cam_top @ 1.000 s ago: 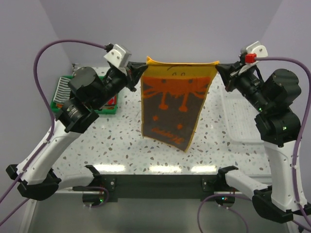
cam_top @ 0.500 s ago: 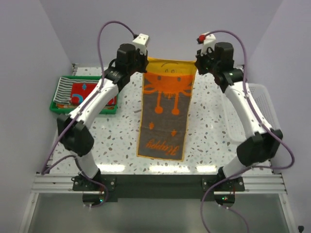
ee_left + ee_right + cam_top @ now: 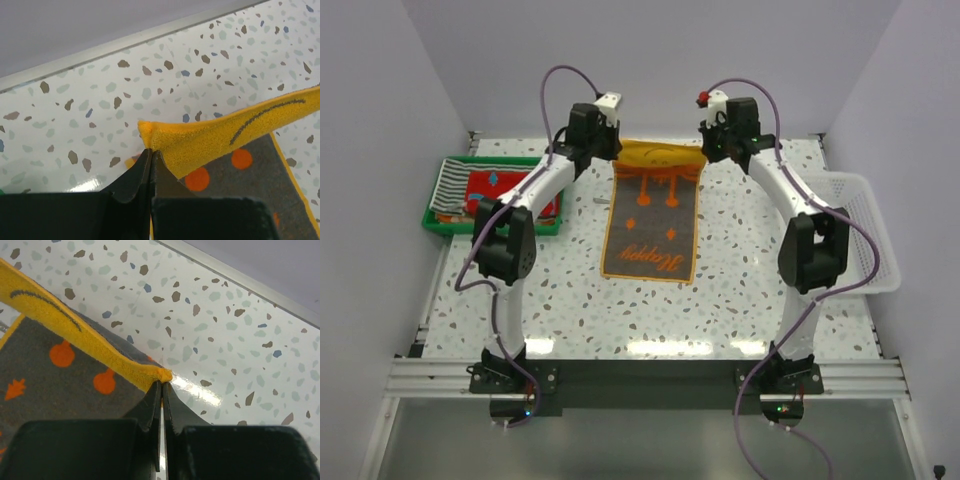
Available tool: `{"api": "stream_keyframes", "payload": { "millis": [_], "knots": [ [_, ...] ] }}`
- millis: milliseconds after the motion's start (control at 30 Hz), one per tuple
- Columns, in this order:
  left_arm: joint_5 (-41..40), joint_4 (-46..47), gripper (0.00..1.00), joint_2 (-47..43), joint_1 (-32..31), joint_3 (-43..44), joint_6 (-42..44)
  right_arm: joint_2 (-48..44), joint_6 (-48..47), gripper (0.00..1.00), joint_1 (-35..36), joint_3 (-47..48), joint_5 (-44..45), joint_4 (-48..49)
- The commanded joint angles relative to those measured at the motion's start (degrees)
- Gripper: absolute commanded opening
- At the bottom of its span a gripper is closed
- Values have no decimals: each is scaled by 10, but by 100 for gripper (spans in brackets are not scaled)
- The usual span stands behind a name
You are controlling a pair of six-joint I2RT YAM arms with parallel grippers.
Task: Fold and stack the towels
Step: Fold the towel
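The orange towel [image 3: 653, 215] lies lengthwise down the middle of the speckled desk [image 3: 560, 290]. Its dark face with the orange drawings is turned up, and the end with the lettering points toward the arm bases. The near part rests flat on the desk. The far edge is raised and curls over as a yellow-orange band between the two far corners.

The left pincer [image 3: 151, 151] is pressed together on the far-left corner of the towel, with a tuft of cloth showing just past its tips. The right pincer [image 3: 162, 384] pinches the far-right corner in the same way. Both arms are stretched well out over the desk.

At the desk's left edge, a green tray [image 3: 470, 228] holds a striped towel [image 3: 450, 183] and a red towel [image 3: 492, 190]. A white basket [image 3: 880, 270] stands at the right edge, well apart from the orange towel.
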Motion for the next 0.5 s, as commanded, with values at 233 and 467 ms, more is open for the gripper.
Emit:
{"api": "stream_keyframes", "payload": {
  "millis": [233, 467],
  "knots": [
    [61, 6, 0, -134, 9, -176, -20, -95, 40, 0, -6, -103, -87, -120],
    [67, -59, 0, -201, 9, -271, -22, -110, 89, 0, 11, -150, -123, -195]
  ]
}}
